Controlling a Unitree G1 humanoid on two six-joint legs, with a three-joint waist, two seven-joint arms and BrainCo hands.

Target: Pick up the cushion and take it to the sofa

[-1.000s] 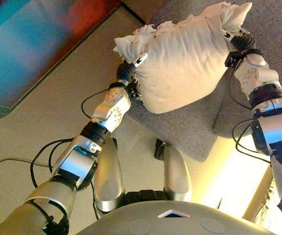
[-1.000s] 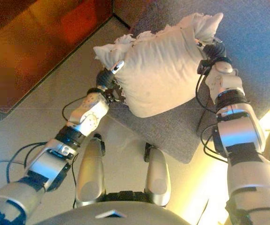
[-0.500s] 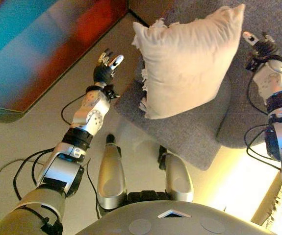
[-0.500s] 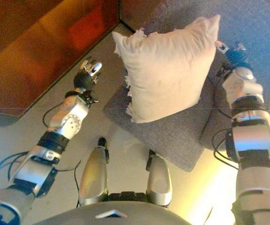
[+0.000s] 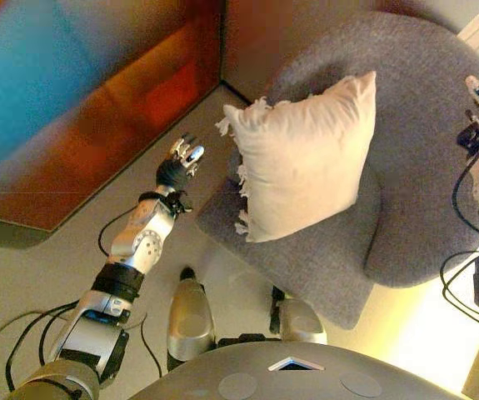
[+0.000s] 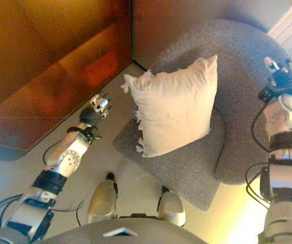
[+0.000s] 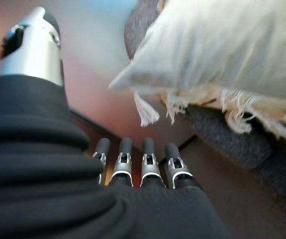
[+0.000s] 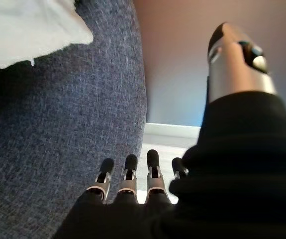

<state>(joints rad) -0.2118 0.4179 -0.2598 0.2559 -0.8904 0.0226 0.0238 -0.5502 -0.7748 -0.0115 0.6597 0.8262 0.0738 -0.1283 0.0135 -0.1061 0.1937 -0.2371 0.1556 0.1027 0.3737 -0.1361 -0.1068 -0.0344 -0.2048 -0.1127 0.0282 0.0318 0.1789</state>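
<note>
A cream cushion [image 5: 306, 167] with fringed edges leans on the seat and back of a grey upholstered sofa chair [image 5: 406, 150]. It also shows in the right eye view [image 6: 173, 109] and in the left wrist view [image 7: 222, 50]. My left hand [image 5: 181, 167] is open and empty, out to the left of the cushion, above the floor. In its wrist view the fingers [image 7: 133, 162] are straight. My right hand [image 6: 278, 76] is open and empty by the chair's right side, apart from the cushion. Its wrist view shows straight fingers [image 8: 133, 174] next to the grey fabric [image 8: 73, 124].
A glossy dark red-brown cabinet or wall panel [image 5: 97, 108] runs along the left and behind the chair. The beige floor [image 5: 22, 275] lies to the left and in front. A bright lit strip [image 5: 422, 325] lies at the lower right.
One second ago both hands held the cushion over the chair. They let go of it; it now rests on the chair. Both hands have drawn apart, and the camera has tilted up.
</note>
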